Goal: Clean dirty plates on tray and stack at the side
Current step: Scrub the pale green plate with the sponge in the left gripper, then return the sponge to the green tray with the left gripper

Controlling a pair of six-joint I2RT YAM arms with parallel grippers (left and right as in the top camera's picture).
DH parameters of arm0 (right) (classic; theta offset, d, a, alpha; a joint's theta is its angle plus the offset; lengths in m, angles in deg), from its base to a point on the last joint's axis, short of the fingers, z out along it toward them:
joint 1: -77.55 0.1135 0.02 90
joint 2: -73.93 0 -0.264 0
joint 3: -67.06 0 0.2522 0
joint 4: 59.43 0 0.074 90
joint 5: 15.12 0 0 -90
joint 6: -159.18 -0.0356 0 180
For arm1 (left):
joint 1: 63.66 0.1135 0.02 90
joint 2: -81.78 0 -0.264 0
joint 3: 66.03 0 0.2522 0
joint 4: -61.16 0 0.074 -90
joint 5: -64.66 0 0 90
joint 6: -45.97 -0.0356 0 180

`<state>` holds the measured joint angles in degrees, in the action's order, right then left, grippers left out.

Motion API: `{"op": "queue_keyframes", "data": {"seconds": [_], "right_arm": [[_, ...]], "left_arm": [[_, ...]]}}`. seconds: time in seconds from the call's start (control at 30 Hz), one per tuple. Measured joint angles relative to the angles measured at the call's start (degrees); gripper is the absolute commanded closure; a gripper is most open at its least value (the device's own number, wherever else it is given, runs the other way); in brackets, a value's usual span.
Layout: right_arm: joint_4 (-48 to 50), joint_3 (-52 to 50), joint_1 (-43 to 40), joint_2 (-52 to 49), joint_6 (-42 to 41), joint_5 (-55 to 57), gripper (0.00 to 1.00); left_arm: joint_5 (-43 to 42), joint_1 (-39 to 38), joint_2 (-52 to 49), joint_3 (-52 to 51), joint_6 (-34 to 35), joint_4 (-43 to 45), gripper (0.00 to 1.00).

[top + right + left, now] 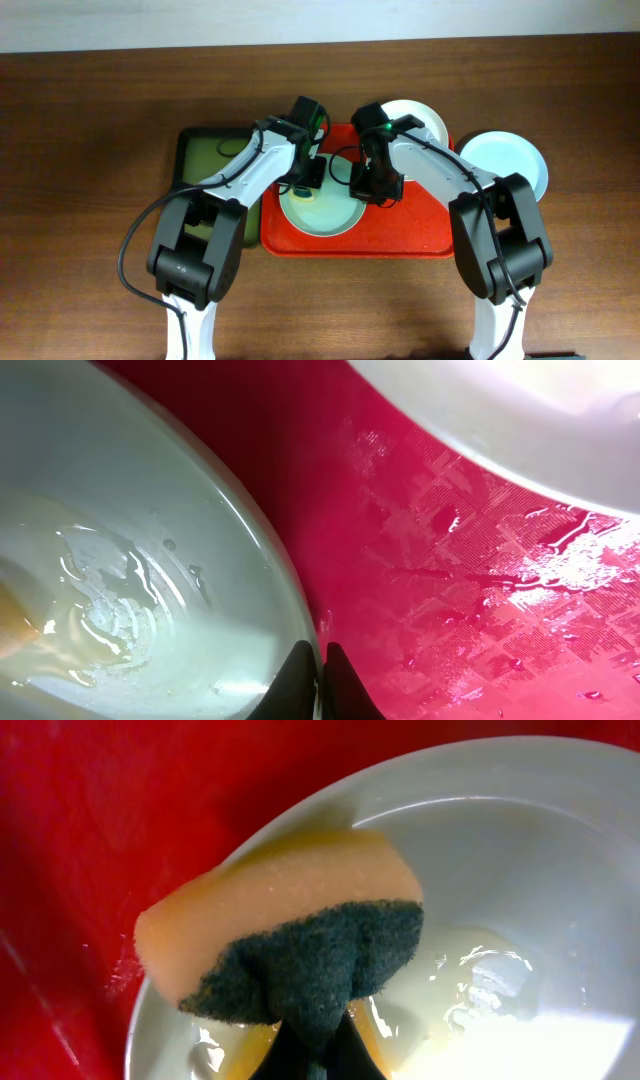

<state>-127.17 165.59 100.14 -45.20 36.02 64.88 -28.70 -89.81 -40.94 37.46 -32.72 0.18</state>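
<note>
My left gripper [320, 1045] pinches a sponge [285, 925], its dark scouring side bunched between my fingers and its yellow foam against the left rim of a wet pale plate [520, 870]. My right gripper [318, 665] has its fingers pressed together on that same plate's right rim. The plate lies on the near left part of the red tray [420, 560], whose floor is wet. A white plate [520, 410] sits at the tray's far right corner. A pale blue-green plate [505, 160] rests on the table [90, 100], just right of the tray.
</note>
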Motion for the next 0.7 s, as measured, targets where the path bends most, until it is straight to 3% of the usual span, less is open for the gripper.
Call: {"op": "queue_keyframes", "data": {"seconds": [0.07, 0.13, 0.2, 0.23, 0.3, 0.43, 0.57, 0.7], "right_arm": [[-0.2, 0.0, 0.0, 0.0, 0.0, 0.0, 0.95], [-0.2, 0.0, 0.0, 0.0, 0.0, 0.0, 0.95], [0.0, 0.0, 0.0, 0.0, 0.0, 0.0, 0.95], [0.0, 0.0, 0.0, 0.0, 0.0, 0.0, 0.95], [0.1, 0.0, 0.0, 0.0, 0.0, -0.2, 0.95], [0.3, 0.0, 0.0, 0.0, -0.2, -0.2, 0.91], [0.3, 0.0, 0.0, 0.0, 0.0, -0.2, 0.90], [0.2, 0.0, 0.0, 0.0, 0.0, -0.2, 0.90]], "left_arm": [[-3.6, 0.4, 0.5, -1.0, 0.5, 0.1, 1.00], [-17.5, 0.7, 0.3, -1.0, -2.1, -2.0, 1.00], [-23.0, 2.6, -0.1, 4.8, -4.1, -8.6, 1.00], [-21.6, 3.7, -0.2, 8.9, -4.7, -12.4, 1.00], [-9.2, 6.8, 0.1, 20.6, -5.4, -22.2, 0.99], [12.5, 9.6, 0.5, 22.8, -3.7, -29.1, 1.00], [12.4, 19.0, 0.5, 22.0, -2.4, -31.4, 1.00], [7.4, 21.1, 1.0, 7.8, -2.9, -20.9, 1.00]]}}
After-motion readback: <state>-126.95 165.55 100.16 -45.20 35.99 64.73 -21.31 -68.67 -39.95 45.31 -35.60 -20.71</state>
